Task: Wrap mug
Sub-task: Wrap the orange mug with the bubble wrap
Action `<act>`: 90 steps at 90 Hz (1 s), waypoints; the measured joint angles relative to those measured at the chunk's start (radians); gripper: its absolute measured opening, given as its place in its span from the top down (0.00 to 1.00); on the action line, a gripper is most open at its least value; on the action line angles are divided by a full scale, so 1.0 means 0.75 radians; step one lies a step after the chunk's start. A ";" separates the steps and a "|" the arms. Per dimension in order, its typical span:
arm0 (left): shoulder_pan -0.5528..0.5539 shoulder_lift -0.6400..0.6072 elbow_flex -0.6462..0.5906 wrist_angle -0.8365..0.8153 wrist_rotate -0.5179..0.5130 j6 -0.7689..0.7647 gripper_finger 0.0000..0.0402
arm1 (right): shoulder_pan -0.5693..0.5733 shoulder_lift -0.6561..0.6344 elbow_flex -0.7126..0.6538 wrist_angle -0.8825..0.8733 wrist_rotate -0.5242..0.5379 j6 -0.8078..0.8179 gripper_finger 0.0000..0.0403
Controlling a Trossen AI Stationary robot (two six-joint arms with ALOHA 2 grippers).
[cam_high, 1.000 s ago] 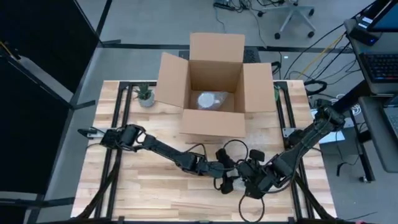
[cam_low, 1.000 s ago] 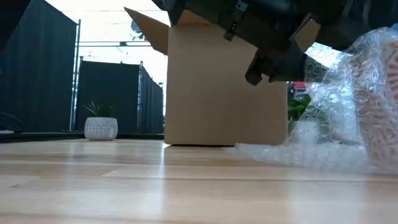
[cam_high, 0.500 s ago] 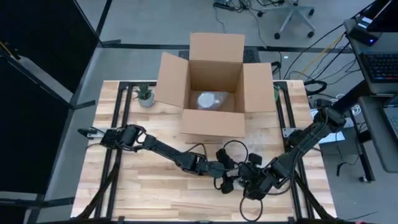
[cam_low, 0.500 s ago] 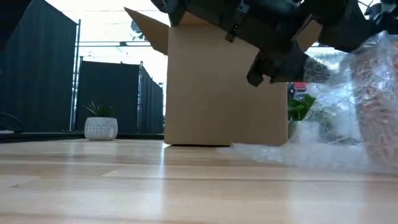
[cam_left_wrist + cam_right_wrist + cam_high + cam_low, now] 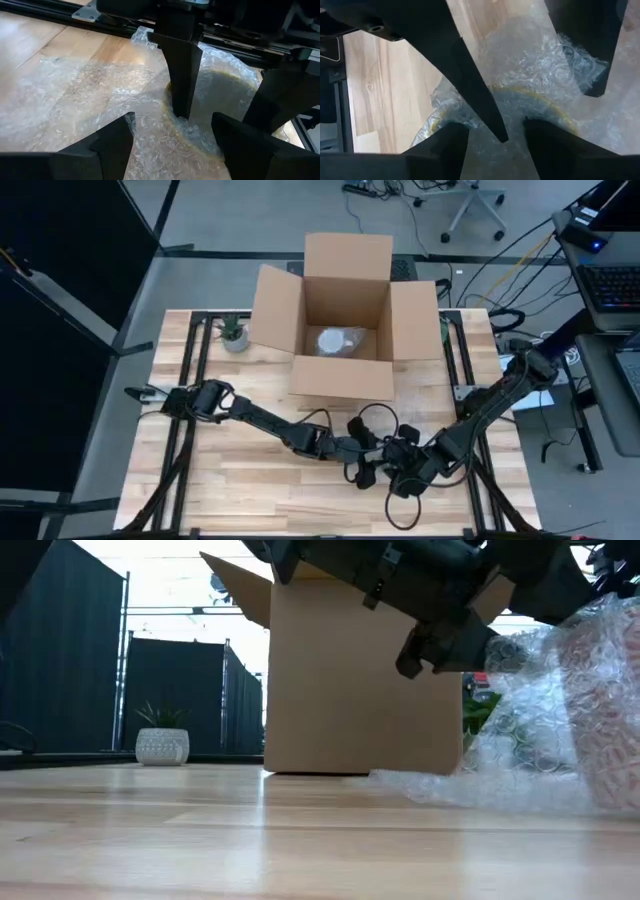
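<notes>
The mug [image 5: 220, 100], with a yellowish rim, stands near the table's front edge under clear bubble wrap [image 5: 90, 95]. In the low view it shows at the right as a reddish shape [image 5: 605, 710] inside the wrap [image 5: 510, 750]. My two grippers meet over it, left gripper [image 5: 372, 470] and right gripper [image 5: 397, 473]. Both are open and cross each other, so a finger of each stands between the other's fingers. The wrap's loose part lies spread on the table. My left gripper has one fingertip [image 5: 500, 136] down on the bubble wrap inside the mug's rim [image 5: 530, 95]; its other finger [image 5: 592, 55] stands outside the rim. Whether that finger touches, I cannot tell. My right gripper sets one fingertip [image 5: 182, 112] on the wrap at the mug's rim [image 5: 170, 95], coming slanting from above. Its other finger [image 5: 280, 100] stands at the mug's opposite side, where any touch is hidden.
An open cardboard box [image 5: 340, 370] stands at the table's far middle with a wrapped object [image 5: 336, 340] inside. A small potted plant [image 5: 233, 332] sits at the far left. Bare wood lies to the left of the grippers.
In the low view the wrapped mug and the wrap beside it look much the same as before. In the high view my right gripper has shifted slightly toward the table's left and near edges.
</notes>
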 joint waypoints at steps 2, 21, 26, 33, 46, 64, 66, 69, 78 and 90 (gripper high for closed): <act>0.000 -0.005 0.000 -0.008 0.001 0.004 0.37 | 0.000 0.001 -0.001 0.003 -0.001 -0.006 0.60; -0.006 -0.073 -0.005 -0.109 0.025 0.010 0.37 | -0.002 0.006 -0.004 0.021 -0.004 -0.022 0.65; -0.006 -0.093 -0.005 -0.144 0.028 0.010 0.37 | -0.002 0.006 -0.005 0.020 -0.005 -0.022 0.66; -0.006 -0.117 -0.004 -0.194 0.027 0.005 0.37 | -0.003 0.006 -0.006 0.019 -0.008 -0.022 0.67; -0.009 -0.159 -0.005 -0.240 0.027 -0.001 0.37 | -0.003 0.007 -0.006 0.019 -0.022 -0.025 0.68; -0.011 -0.172 -0.002 -0.241 0.025 -0.001 0.37 | -0.002 0.018 -0.005 0.021 -0.006 -0.009 0.68; -0.011 -0.172 -0.002 -0.242 0.025 -0.001 0.37 | -0.002 0.023 -0.005 0.021 0.005 -0.001 0.68; -0.011 -0.170 -0.002 -0.237 0.025 -0.001 0.37 | -0.002 0.033 -0.003 0.022 0.010 0.001 0.68; -0.010 -0.166 -0.002 -0.242 0.017 -0.002 0.37 | -0.004 0.060 0.002 0.027 0.014 0.006 0.68; -0.010 -0.164 -0.002 -0.247 0.017 -0.001 0.37 | -0.007 0.067 0.003 0.033 0.017 0.013 0.68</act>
